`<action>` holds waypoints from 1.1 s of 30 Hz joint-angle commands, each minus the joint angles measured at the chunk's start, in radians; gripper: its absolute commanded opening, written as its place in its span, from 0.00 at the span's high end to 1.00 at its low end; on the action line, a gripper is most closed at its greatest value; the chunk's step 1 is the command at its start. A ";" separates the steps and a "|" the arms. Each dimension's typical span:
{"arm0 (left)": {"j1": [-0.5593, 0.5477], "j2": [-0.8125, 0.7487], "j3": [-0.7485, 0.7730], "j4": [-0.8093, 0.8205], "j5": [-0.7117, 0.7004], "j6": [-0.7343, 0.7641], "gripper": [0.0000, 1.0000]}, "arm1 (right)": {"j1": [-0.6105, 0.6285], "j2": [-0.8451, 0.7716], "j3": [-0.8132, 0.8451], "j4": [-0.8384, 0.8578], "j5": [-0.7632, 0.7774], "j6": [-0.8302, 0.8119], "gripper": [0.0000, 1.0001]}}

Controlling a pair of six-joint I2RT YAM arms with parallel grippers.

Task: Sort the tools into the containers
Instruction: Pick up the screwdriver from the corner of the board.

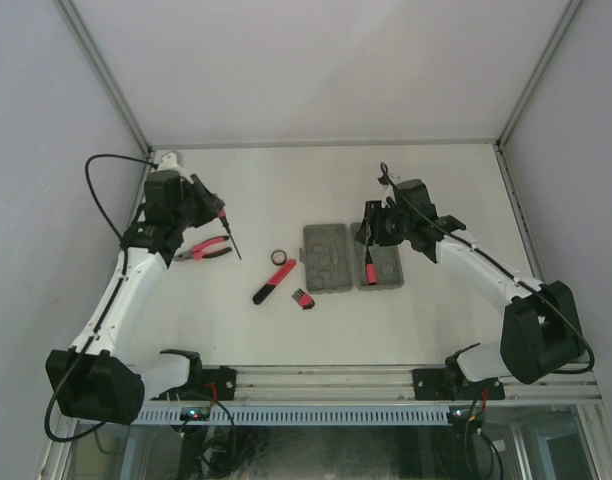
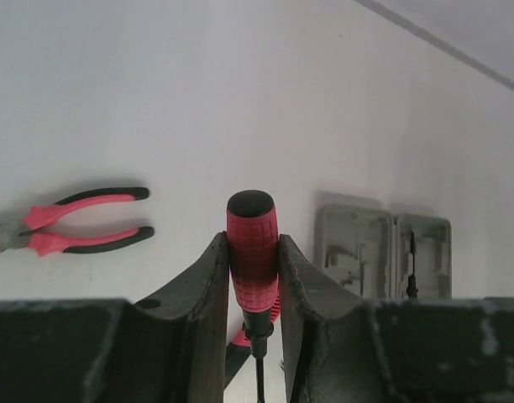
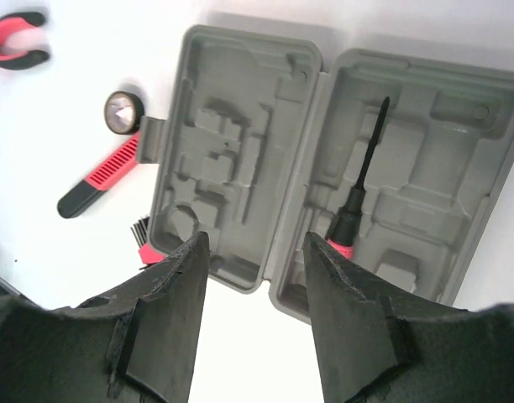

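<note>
Near the pliers (image 1: 203,250), the left gripper (image 1: 214,208) is pinching a screwdriver (image 2: 252,239) by its ribbed red handle. The right gripper (image 3: 255,243) is hovering spread over the open grey case (image 3: 240,109); another driver (image 3: 362,180) is lying in its right half.

Boxed in on three sides by plain pale panels: back wall (image 1: 316,70), left wall (image 1: 36,110), right wall (image 1: 586,120). Framed at the corners by slim metal struts (image 1: 104,72). Floored with a white table (image 1: 286,335), edged in front by an aluminium rail (image 1: 326,378). Lit softly and evenly.
</note>
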 commanded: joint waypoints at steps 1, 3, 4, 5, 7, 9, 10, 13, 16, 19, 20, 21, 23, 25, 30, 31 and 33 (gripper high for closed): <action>-0.109 0.024 0.105 0.066 0.009 0.115 1.00 | 0.013 -0.082 0.004 0.060 0.008 0.023 0.52; -0.146 0.036 0.121 0.083 0.026 0.133 1.00 | 0.022 -0.103 0.005 0.064 0.029 0.017 0.52; -0.162 0.041 0.124 0.101 0.047 0.140 1.00 | 0.031 -0.113 0.004 0.065 0.050 0.012 0.52; -0.176 0.045 0.126 0.123 0.063 0.142 1.00 | 0.040 -0.125 0.004 0.069 0.076 0.005 0.52; -0.208 0.058 0.131 0.155 0.066 0.141 1.00 | 0.066 -0.155 -0.007 0.086 0.140 -0.002 0.52; -0.242 0.073 0.151 0.168 0.054 0.141 1.00 | 0.088 -0.190 -0.026 0.127 0.206 0.002 0.52; -0.259 0.081 0.160 0.169 0.041 0.141 1.00 | 0.095 -0.206 -0.039 0.147 0.221 0.002 0.51; -0.303 0.107 0.182 0.179 0.047 0.146 1.00 | 0.098 -0.248 -0.060 0.195 0.213 0.006 0.50; -0.348 0.123 0.187 0.202 0.052 0.141 1.00 | 0.097 -0.271 -0.065 0.214 0.174 0.012 0.47; -0.376 0.137 0.186 0.222 0.061 0.127 1.00 | 0.090 -0.294 -0.064 0.224 0.058 0.002 0.43; -0.381 0.140 0.184 0.228 0.066 0.118 1.00 | 0.090 -0.302 -0.064 0.227 0.031 -0.004 0.43; -0.384 0.141 0.179 0.238 0.072 0.108 1.00 | 0.090 -0.307 -0.064 0.233 -0.001 -0.010 0.42; -0.386 0.138 0.162 0.266 0.089 0.089 1.00 | 0.090 -0.312 -0.066 0.250 -0.077 -0.020 0.39; -0.387 0.133 0.145 0.300 0.104 0.071 1.00 | 0.095 -0.313 -0.067 0.270 -0.121 -0.021 0.35; -0.387 0.135 0.130 0.343 0.144 0.046 1.00 | 0.109 -0.286 -0.066 0.361 -0.233 0.029 0.34; -0.387 0.135 0.126 0.355 0.154 0.038 1.00 | 0.112 -0.274 -0.066 0.383 -0.248 0.048 0.34; -0.386 0.137 0.119 0.378 0.174 0.020 1.00 | 0.121 -0.255 -0.066 0.430 -0.272 0.084 0.34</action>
